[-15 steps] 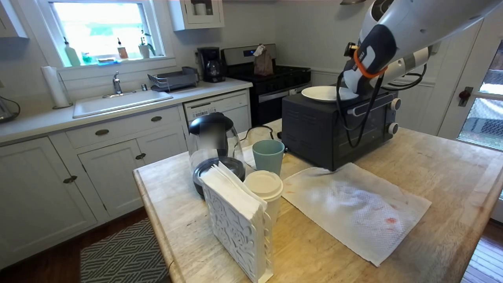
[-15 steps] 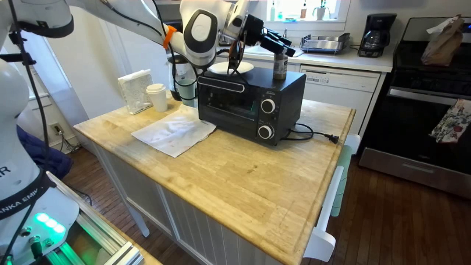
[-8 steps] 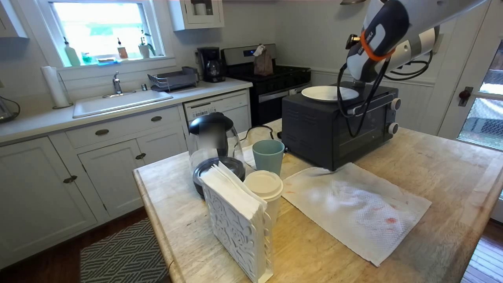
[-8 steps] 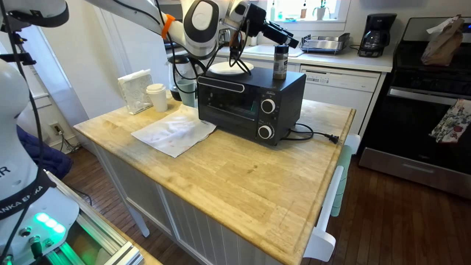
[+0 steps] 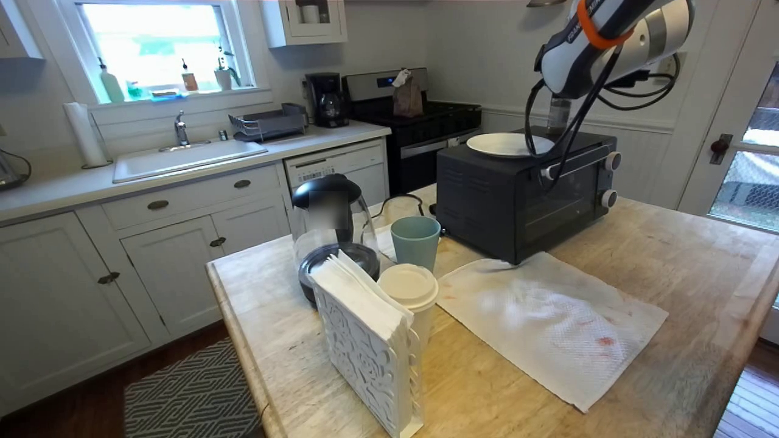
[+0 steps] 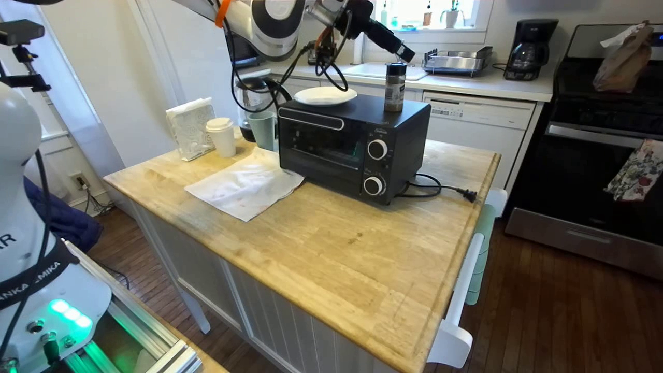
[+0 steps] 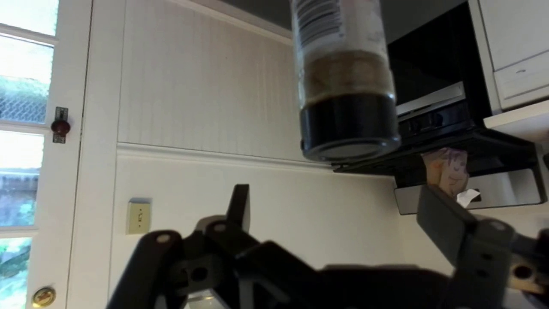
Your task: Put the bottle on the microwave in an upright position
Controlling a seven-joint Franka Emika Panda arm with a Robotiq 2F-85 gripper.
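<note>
The gripper, fingers spread apart, has lifted since the earlier frame and is clear of the bottle, which stands upright as before on the microwave; the plate lies farther along the same top.

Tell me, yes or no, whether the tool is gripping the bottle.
No, in the wrist view the tool is open, and a gap shows between it and the bottle.

In an exterior view, the bottle stands on the microwave, right of the plate.
</note>
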